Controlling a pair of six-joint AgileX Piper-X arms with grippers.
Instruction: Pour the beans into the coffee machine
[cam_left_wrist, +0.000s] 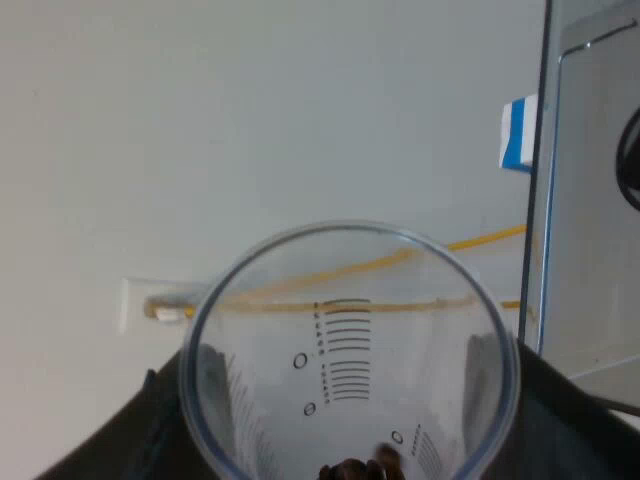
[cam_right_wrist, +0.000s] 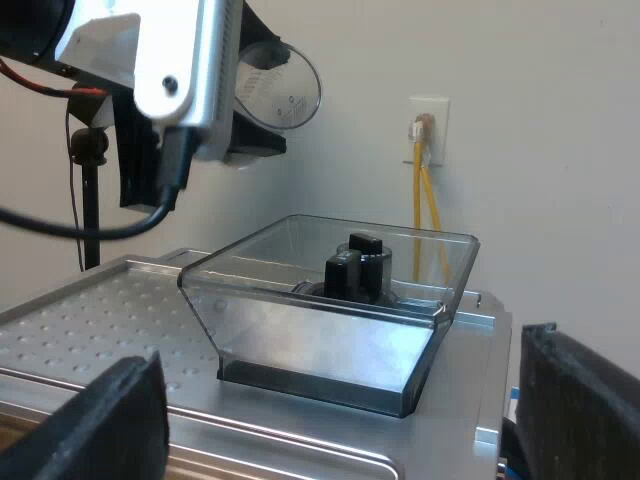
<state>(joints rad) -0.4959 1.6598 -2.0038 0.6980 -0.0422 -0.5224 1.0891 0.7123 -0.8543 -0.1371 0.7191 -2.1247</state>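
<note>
Our espresso machine (cam_right_wrist: 90, 310) with its perforated metal top, clear bean hopper (cam_right_wrist: 320, 335) open on it, our right gripper (cam_right_wrist: 335, 420) facing the hopper with fingers wide apart and empty, our left gripper (cam_left_wrist: 350, 440) clamped around the measuring glass (cam_left_wrist: 350, 330), tilted higher than the hopper's rim, a few dark beans (cam_left_wrist: 355, 468) inside the glass

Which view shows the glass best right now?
Left wrist view: the glass is close, with its rim, scale marks and a few beans plain. The right wrist view shows it small, mouth toward the camera, high near the hopper.
</note>
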